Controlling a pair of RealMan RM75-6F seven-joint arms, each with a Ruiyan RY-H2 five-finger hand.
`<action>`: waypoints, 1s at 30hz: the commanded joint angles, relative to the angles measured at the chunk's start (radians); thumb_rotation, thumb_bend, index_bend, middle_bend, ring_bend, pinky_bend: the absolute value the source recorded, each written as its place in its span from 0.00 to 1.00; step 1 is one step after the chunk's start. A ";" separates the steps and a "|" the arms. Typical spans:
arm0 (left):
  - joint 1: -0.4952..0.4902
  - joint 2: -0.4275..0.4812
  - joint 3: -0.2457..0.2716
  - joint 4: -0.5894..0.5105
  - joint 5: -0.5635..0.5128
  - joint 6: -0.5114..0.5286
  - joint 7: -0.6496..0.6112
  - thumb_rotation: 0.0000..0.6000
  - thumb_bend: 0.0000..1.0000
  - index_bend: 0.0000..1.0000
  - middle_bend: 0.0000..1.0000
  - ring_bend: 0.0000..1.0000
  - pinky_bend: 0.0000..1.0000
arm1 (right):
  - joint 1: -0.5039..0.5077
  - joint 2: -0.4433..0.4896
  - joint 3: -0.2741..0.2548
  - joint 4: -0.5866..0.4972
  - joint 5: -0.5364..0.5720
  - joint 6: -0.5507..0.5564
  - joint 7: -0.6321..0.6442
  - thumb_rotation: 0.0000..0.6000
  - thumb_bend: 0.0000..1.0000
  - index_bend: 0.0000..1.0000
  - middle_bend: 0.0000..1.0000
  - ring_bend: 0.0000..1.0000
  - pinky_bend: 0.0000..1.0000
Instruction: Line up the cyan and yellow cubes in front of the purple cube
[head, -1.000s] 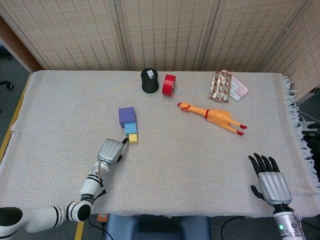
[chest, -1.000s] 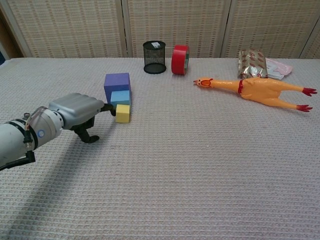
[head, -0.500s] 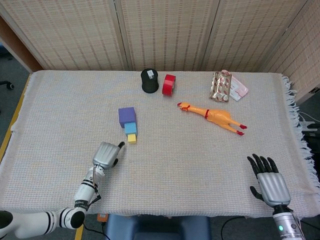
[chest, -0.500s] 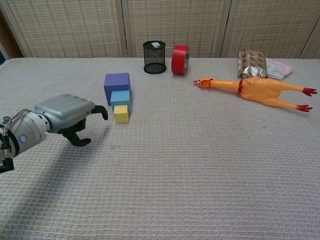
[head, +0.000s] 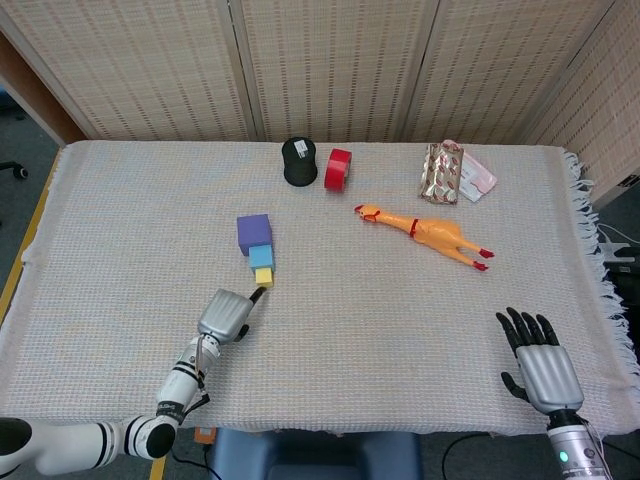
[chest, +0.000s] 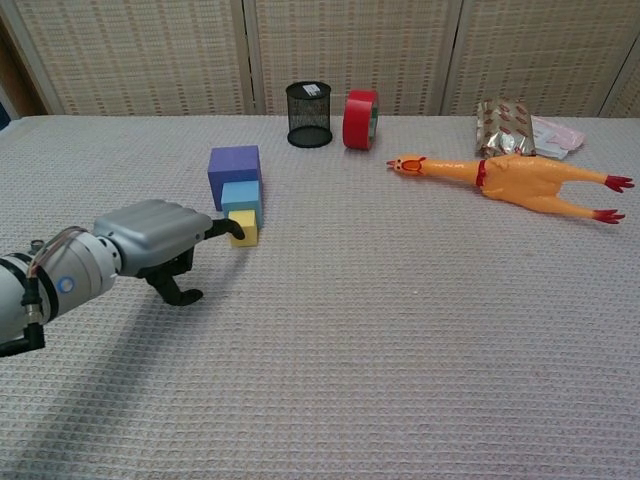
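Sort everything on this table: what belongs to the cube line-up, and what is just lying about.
Belongs to the job:
purple cube
cyan cube
yellow cube

Lying about:
black mesh cup
red tape roll
rubber chicken
foil snack packet

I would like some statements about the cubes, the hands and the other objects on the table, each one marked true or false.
1. The cyan cube lies between the purple cube and the yellow cube. True.
2. The left hand holds the yellow cube. False: it holds nothing; a fingertip reaches toward the cube's left side.
3. The right hand rests with fingers spread near the table's front edge. True.
4. The rubber chicken lies on top of the red tape roll. False: it lies apart from it, to the right.
5. The black mesh cup stands beside the red tape roll. True.
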 joint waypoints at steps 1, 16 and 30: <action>-0.008 -0.008 -0.008 0.019 -0.018 -0.008 0.008 1.00 0.34 0.14 1.00 1.00 1.00 | 0.000 0.000 0.001 0.000 0.000 0.001 0.000 1.00 0.05 0.00 0.00 0.00 0.00; -0.023 -0.019 0.001 0.040 -0.054 -0.020 0.038 1.00 0.34 0.13 1.00 1.00 1.00 | -0.001 -0.004 0.004 0.000 0.004 0.004 -0.006 1.00 0.05 0.00 0.00 0.00 0.00; 0.122 0.205 0.125 -0.305 0.153 0.176 -0.073 1.00 0.34 0.11 1.00 0.97 1.00 | -0.013 0.013 -0.006 -0.008 -0.028 0.024 0.019 1.00 0.05 0.00 0.00 0.00 0.00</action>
